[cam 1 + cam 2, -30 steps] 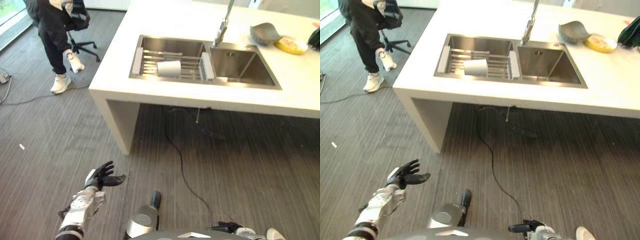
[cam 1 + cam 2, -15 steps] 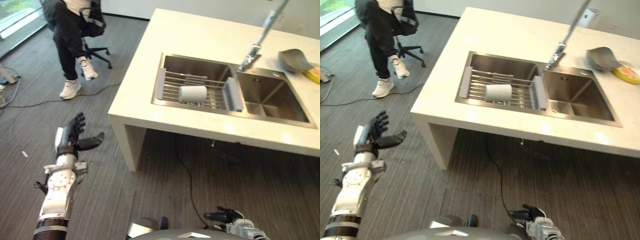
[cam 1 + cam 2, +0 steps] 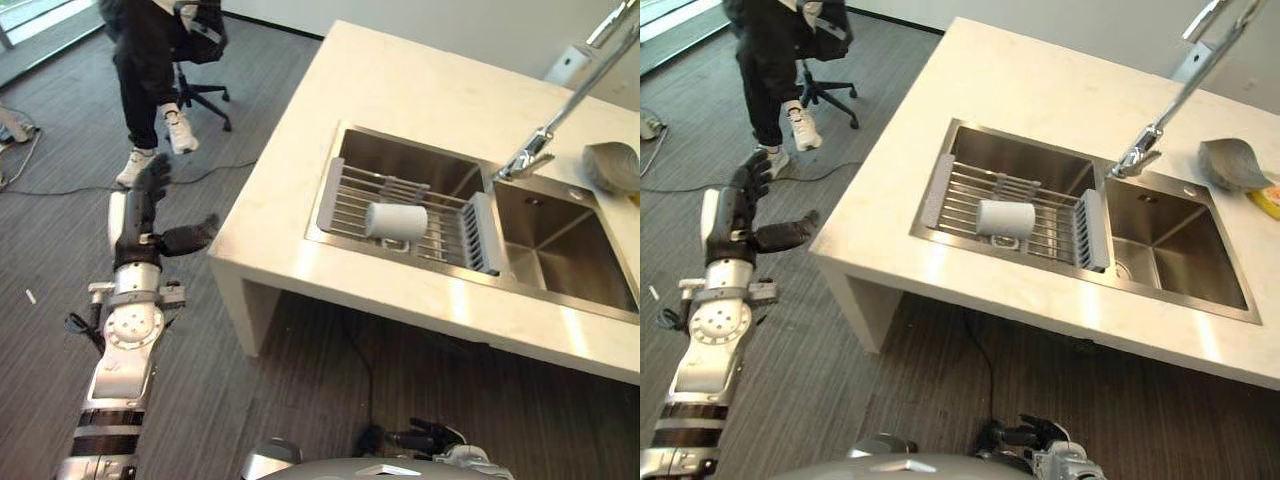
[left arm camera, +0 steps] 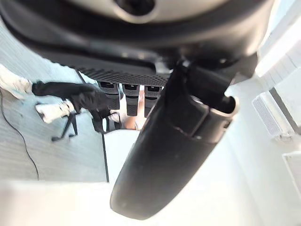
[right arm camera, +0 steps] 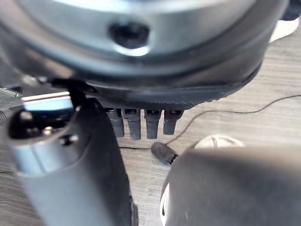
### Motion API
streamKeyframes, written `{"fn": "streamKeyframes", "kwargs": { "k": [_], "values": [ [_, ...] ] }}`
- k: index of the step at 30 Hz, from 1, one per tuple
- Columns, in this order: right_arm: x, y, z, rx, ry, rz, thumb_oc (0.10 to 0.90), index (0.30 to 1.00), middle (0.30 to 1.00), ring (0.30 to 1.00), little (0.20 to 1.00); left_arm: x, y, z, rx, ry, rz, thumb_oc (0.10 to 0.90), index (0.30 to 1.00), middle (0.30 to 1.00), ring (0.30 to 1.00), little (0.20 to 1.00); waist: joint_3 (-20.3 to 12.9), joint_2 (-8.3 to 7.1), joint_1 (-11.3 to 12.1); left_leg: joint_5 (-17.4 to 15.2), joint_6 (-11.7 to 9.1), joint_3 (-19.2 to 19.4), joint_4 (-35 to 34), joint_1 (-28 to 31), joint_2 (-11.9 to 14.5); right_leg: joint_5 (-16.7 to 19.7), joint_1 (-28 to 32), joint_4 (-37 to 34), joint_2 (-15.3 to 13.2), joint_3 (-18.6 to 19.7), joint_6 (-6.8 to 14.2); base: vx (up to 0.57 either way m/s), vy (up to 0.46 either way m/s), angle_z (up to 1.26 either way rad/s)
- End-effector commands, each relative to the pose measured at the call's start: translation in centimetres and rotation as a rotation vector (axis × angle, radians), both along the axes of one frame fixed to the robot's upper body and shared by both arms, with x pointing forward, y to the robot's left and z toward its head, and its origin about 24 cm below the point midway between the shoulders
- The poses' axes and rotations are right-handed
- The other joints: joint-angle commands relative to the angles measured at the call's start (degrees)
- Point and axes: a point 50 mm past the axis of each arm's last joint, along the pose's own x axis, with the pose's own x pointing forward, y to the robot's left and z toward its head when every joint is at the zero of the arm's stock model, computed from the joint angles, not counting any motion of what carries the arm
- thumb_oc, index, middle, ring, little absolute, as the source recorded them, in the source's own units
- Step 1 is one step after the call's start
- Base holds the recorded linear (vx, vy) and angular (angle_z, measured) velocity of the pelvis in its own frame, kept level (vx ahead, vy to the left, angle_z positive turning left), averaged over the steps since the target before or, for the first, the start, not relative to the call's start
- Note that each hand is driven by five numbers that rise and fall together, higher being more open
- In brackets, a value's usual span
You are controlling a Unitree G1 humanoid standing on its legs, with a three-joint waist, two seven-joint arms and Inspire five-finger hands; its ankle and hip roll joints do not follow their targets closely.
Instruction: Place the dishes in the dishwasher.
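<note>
The cup (image 3: 396, 220) lies on its side on the rack (image 3: 420, 222) in the sink, well apart from the left hand (image 3: 140, 215), raised with fingers spread; reach over the table (image 3: 400, 90) edge and grasp it squarely

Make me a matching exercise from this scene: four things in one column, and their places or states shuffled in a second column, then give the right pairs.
Things
1. white cup
2. left hand
3. grey bowl
4. right hand

Places or states
A. low by the robot's body, above the floor
B. on the counter beyond the right basin
C. lying on its side on the drying rack in the sink
D. raised, open, beside the counter's corner

Pairs: 1-C, 2-D, 3-B, 4-A
</note>
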Motion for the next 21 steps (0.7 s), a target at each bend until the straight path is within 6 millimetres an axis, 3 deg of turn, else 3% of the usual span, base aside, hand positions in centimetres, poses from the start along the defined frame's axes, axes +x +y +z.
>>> {"fn": "streamKeyframes", "kwargs": {
  "k": [1,3,4,8,9,10,11,14,15,18,21],
  "values": [
    [0.8,-2.4,0.6,-0.078,-0.030,-0.018,0.800,0.900,0.900,0.900,0.900,1.1,-4.0,7.0,0.089,-0.307,-0.224,0.800,0.900,0.900,0.900,0.900,-2.6,4.50,0.7,7.7,-11.1,2.1,-7.7,0.5,18.4,-9.3,5.4,0.8,-3.0,1.6,9.5,0.15,-0.219,-0.41],
    [0.8,-2.7,0.7,-0.083,-0.035,-0.024,0.800,0.900,0.900,0.900,0.900,1.3,-4.5,7.0,0.092,-0.302,-0.250,0.800,0.900,0.900,0.900,0.900,-2.3,4.90,0.4,8.7,-11.7,2.0,-5.2,-0.2,19.2,-9.9,5.9,0.8,-2.3,1.5,8.9,0.09,-0.132,-0.21],
    [0.9,-3.1,0.8,-0.095,-0.043,-0.037,0.800,0.900,0.900,0.900,0.900,1.7,-5.7,6.8,0.097,-0.287,-0.302,0.800,0.900,0.900,0.900,0.900,-1.6,4.84,-0.2,10.8,-11.3,3.6,-1.6,-1.8,19.6,-10.6,6.8,0.8,-2.2,0.9,8.1,0.06,-0.109,0.11],
    [0.8,-3.7,1.0,-0.109,-0.047,-0.050,0.800,0.900,0.900,0.900,0.900,2.0,-6.8,7.2,0.120,-0.296,-0.346,0.800,0.900,0.900,0.900,0.900,-0.8,4.35,-1.1,10.1,-9.9,6.8,1.5,-3.4,18.5,-11.3,7.3,0.8,-2.7,0.2,7.8,0.04,-0.065,0.29],
    [0.7,-3.8,0.9,-0.111,-0.040,-0.037,0.800,0.900,0.900,0.900,0.900,2.0,-7.0,7.2,0.137,-0.296,-0.348,0.800,0.900,0.900,0.900,0.900,-0.3,4.17,-1.0,7.2,-8.8,6.5,2.9,-3.7,15.3,-11.6,7.3,0.8,-2.6,0.8,7.8,0.02,-0.046,-0.32],
    [0.8,-3.8,1.0,-0.111,-0.041,-0.038,0.800,0.900,0.900,0.900,0.900,2.0,-7.0,7.3,0.138,-0.297,-0.348,0.800,0.900,0.900,0.900,0.900,-0.3,3.98,-1.0,7.3,-8.6,6.5,3.2,-4.1,15.0,-11.4,7.2,0.8,-2.9,0.8,7.9,-0.01,-0.060,-0.30],
    [0.6,-4.1,1.0,-0.110,-0.041,-0.069,0.800,0.900,0.900,0.900,0.900,2.6,-9.2,8.2,0.192,-0.322,-0.433,0.800,0.900,0.900,0.900,0.900,0.4,2.26,-1.8,2.0,-4.9,10.5,6.4,-9.1,5.6,-10.6,6.5,0.8,-4.4,0.4,8.2,-0.05,0.037,-0.01],
    [0.8,-3.0,0.8,-0.091,-0.045,-0.047,0.800,0.900,0.900,0.900,0.900,2.9,-9.8,7.5,0.227,-0.277,-0.465,0.800,0.900,0.900,0.900,0.900,-0.9,3.45,-1.8,2.1,-3.3,10.1,0.5,-5.8,4.0,-10.7,6.4,0.8,-3.3,1.4,8.7,0.03,0.096,0.29],
    [0.8,-2.9,0.7,-0.091,-0.044,-0.047,0.800,0.900,0.900,0.900,0.900,2.9,-9.8,7.5,0.228,-0.276,-0.466,0.800,0.900,0.900,0.900,0.900,-0.9,3.34,-1.8,2.3,-3.3,10.1,0.0,-5.5,4.0,-10.7,6.4,0.8,-3.3,1.4,8.7,0.01,0.093,-0.27],
    [0.9,-0.2,0.4,0.003,-0.076,-0.014,0.800,0.900,0.900,0.900,0.900,3.2,-9.7,6.6,0.259,-0.227,-0.475,0.800,0.900,0.900,0.900,0.900,-2.3,2.81,-3.5,3.6,-2.6,9.9,-6.5,-2.3,2.4,-9.2,6.7,1.3,-3.9,2.8,8.9,0.05,0.125,-0.17],
    [0.9,0.4,0.4,0.014,-0.080,0.027,0.800,0.900,0.900,0.900,0.900,3.2,-9.7,6.2,0.267,-0.207,-0.485,0.800,0.900,0.900,0.900,0.900,-2.3,2.78,-3.5,4.4,-2.1,10.1,-9.2,-0.3,2.2,-9.7,6.1,3.8,-4.3,3.6,9.0,0.02,0.136,-0.30]
  ]
}}
